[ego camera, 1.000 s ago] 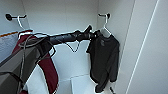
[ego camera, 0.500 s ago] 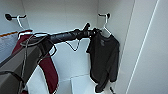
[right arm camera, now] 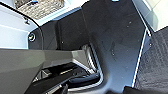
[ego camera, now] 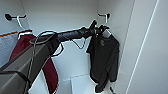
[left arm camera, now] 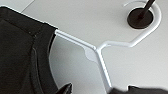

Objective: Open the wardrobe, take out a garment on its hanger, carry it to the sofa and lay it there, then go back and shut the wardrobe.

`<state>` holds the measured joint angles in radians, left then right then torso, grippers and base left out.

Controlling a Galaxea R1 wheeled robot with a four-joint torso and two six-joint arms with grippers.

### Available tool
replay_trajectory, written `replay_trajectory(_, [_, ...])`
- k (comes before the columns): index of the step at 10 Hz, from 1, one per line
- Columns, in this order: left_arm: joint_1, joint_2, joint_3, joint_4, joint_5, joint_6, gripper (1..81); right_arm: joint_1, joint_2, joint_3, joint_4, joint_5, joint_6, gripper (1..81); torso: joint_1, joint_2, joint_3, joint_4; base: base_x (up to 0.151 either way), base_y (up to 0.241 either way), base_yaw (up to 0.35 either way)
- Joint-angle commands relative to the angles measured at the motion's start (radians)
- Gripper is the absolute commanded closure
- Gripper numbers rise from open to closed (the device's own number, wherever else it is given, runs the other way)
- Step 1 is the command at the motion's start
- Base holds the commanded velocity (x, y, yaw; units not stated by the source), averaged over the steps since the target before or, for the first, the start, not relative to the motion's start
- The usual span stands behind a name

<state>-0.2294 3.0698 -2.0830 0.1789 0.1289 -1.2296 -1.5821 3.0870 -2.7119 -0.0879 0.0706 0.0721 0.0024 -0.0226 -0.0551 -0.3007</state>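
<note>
The wardrobe (ego camera: 62, 15) stands open before me, white inside. The black garment (ego camera: 103, 60) hangs on its white hanger (ego camera: 108, 33) from a black hook (ego camera: 102, 15) on the right inner wall. My left arm reaches across to the hanger's neck, and the left gripper (ego camera: 100, 28) is level with it. In the left wrist view the gripper (left arm camera: 97, 89) is open. One arm of the hanger (left arm camera: 100, 50) runs down between its dark fingertips (left arm camera: 66, 88), with the garment's collar (left arm camera: 20, 50) beside them. The right wrist view looks down along the robot's dark base (right arm camera: 112, 37).
A maroon jacket (ego camera: 25, 47) hangs on another white hanger (ego camera: 19, 23) from a hook (ego camera: 8, 17) on the left wall. The wardrobe's right side panel and door (ego camera: 150, 50) rise close beside the garment. The white wardrobe floor (ego camera: 80, 85) lies below.
</note>
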Motion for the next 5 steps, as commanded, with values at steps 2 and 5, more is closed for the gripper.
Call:
replay_trajectory(2, [-0.207, 0.017, -0.035, 0.017, -0.055, 0.002, 1.0, 0.03, 0.017, 0.008, 0.0, -0.052, 0.0, 1.0, 0.0, 0.0, 0.0, 0.0, 0.0, 0.0, 0.0])
replay_trajectory(5, [-0.207, 0.041, -0.058, 0.028, -0.13, 0.002, 1.0, 0.024, 0.017, 0.008, 0.007, -0.051, 0.002, 1.0, 0.0, 0.0, 0.0, 0.0, 0.0, 0.0, 0.0])
